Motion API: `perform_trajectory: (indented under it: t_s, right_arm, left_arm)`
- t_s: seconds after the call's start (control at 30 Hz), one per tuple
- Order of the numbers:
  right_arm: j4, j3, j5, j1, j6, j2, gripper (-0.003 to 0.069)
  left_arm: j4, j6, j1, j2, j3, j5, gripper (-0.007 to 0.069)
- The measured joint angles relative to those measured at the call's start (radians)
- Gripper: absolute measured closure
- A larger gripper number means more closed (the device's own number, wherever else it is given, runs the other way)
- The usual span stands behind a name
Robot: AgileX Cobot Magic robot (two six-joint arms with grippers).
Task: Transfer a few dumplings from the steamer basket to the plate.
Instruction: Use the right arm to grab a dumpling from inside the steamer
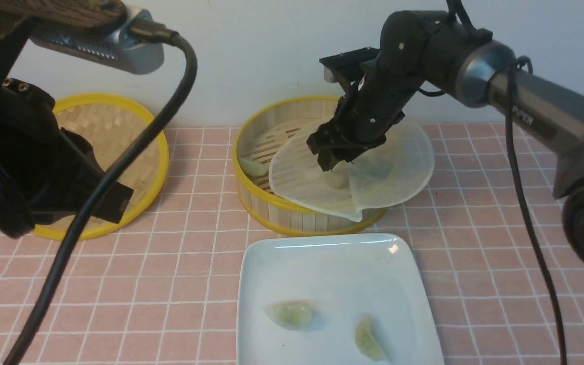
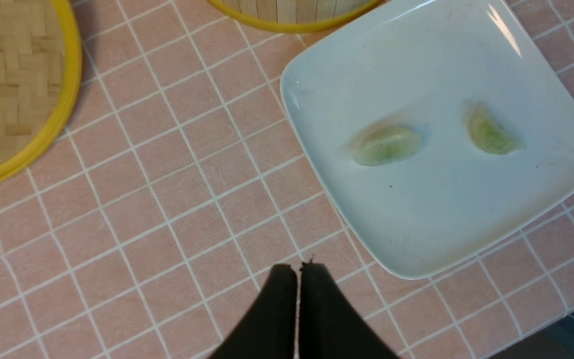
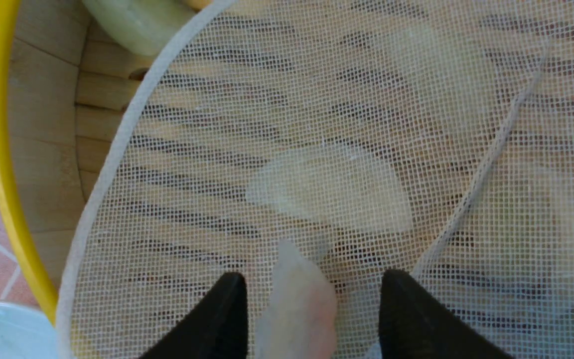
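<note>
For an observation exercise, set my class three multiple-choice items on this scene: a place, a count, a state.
1. Where is the plate relative to the steamer basket?
A. Nearer the robot
B. Inside it
C. Behind it
2. How many dumplings lie on the plate?
A. One
B. Two
C. Four
3. How is the left pincer?
A. Wide open
B. Shut on a dumpling
C. Shut, empty
Key:
1 A: the front view shows it before the steamer basket.
2 B: two green ones lie apart.
3 C: closed tight, nothing held.
</note>
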Motion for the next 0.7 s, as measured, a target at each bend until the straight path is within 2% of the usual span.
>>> perform_trajectory:
  t_s: [0.47,0.7]
  right_arm:
    - [0.011,0.000,-0.005,0.030,-0.092,0.020,0.0316]
    - [0.011,0.000,0.027,0.031,-0.082,0.045,0.0316]
  left_arm:
    - [0.000,0.000,0.000,0.000,0.000,0.000,0.0631]
    - [0.000,0.000,0.000,0.000,0.000,0.000,0.0631]
